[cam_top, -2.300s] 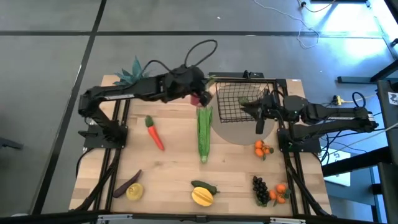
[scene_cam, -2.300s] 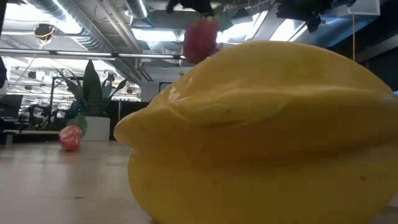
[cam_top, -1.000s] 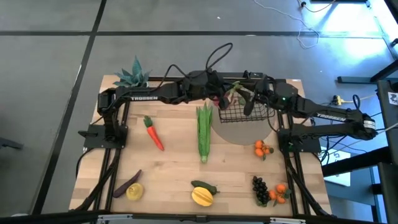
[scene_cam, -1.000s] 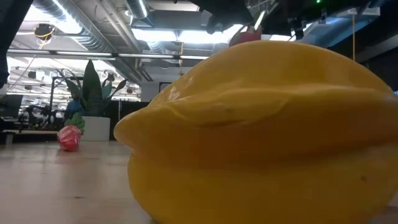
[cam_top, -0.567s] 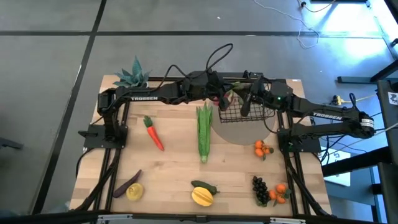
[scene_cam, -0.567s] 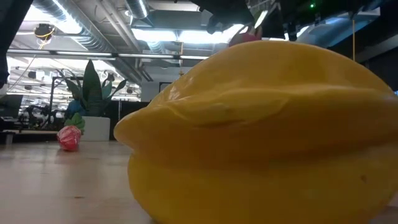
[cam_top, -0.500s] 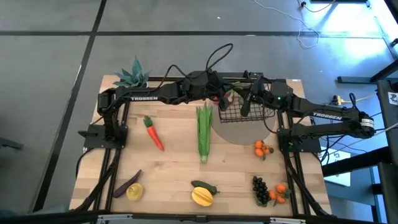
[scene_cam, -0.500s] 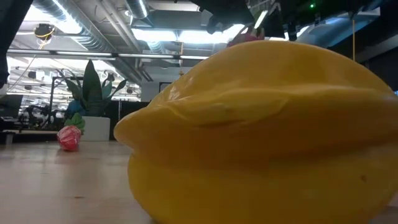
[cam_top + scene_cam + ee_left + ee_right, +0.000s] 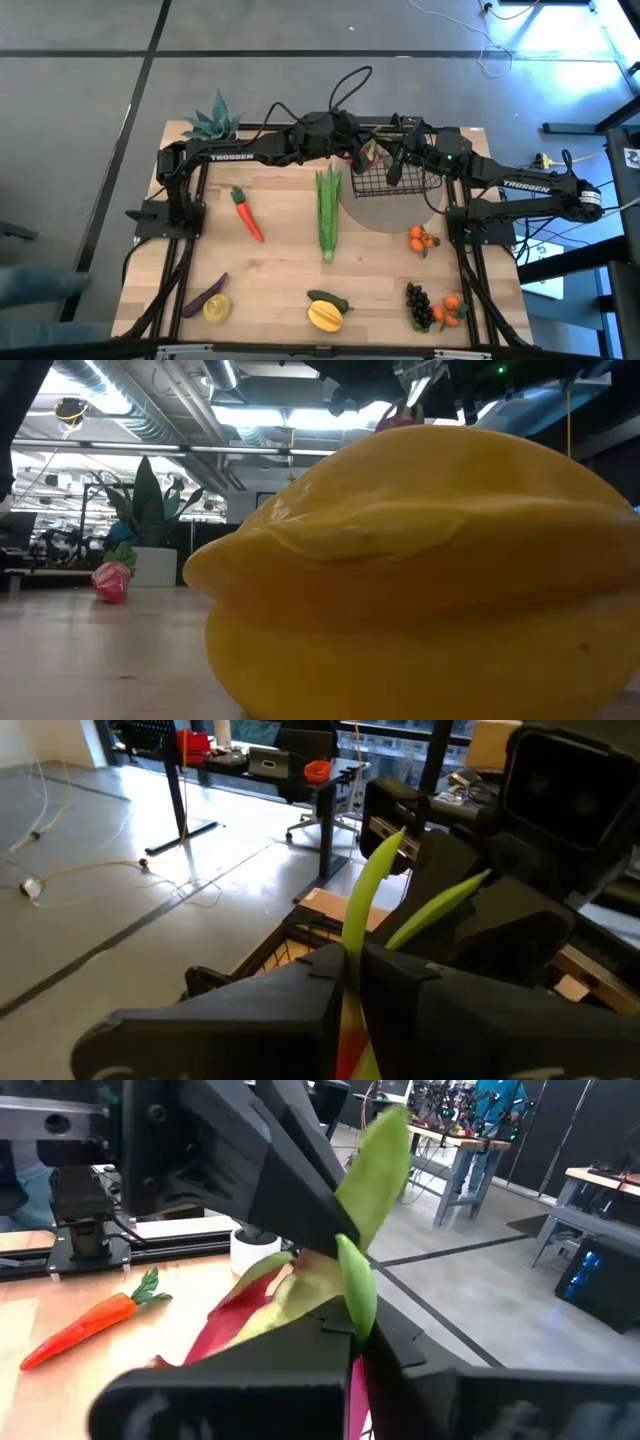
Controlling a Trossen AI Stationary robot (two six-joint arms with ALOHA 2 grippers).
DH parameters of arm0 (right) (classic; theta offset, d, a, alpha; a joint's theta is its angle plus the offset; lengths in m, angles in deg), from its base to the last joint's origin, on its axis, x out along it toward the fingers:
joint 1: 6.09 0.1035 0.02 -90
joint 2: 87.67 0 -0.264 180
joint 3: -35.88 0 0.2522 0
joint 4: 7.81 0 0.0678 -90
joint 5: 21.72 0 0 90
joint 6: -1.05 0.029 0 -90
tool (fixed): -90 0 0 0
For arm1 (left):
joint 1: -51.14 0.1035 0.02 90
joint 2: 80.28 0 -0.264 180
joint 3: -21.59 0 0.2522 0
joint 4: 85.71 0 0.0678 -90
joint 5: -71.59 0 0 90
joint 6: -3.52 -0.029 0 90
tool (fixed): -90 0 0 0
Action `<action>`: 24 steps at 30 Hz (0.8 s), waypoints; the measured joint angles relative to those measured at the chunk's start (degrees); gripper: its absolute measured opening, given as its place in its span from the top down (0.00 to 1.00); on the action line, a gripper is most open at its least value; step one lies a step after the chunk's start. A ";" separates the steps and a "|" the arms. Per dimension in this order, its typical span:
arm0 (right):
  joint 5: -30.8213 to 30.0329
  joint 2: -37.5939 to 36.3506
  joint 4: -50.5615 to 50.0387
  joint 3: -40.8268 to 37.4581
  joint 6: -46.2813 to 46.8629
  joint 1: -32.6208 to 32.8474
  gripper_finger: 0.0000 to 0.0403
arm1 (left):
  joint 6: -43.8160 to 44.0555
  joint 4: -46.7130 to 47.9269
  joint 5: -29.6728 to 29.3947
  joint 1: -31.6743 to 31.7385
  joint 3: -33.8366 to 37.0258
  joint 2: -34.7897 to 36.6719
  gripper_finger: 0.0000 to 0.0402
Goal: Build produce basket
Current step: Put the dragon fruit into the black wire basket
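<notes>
Low view: starfruit (image 9: 420, 580) hiding basket

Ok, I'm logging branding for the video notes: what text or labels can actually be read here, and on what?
"TROSSEN": white lettering on the left arm, high view.
White lettering on the right arm: too small to read.
Nothing legible in the low view or either wrist view.
</notes>
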 joint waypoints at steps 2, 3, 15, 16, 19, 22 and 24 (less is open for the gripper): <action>0.00 0.00 0.00 0.00 -0.10 0.00 1.00 | -1.15 0.06 0.04 0.00 0.00 0.00 0.92; 0.02 0.00 0.00 0.00 -0.13 0.00 1.00 | -1.49 0.06 0.04 -0.04 0.00 0.00 0.90; -2.44 -0.14 -0.31 0.00 -0.22 0.00 1.00 | -1.95 4.85 -8.16 -0.55 -0.02 0.63 0.73; -2.67 -0.23 -0.33 0.00 -0.19 0.00 1.00 | -2.72 5.00 -8.69 -0.71 -0.02 0.92 0.73; -3.37 -0.59 -0.31 0.00 0.33 0.00 1.00 | -3.22 5.54 -8.98 -1.29 -0.02 2.10 0.73; -5.94 -1.03 -0.79 0.00 0.33 0.01 1.00 | -3.97 6.34 -9.18 -2.05 -0.02 3.28 0.73; -8.18 -1.49 -1.28 0.00 0.32 0.02 1.00 | -5.80 7.39 -9.14 -2.50 -0.02 4.29 0.73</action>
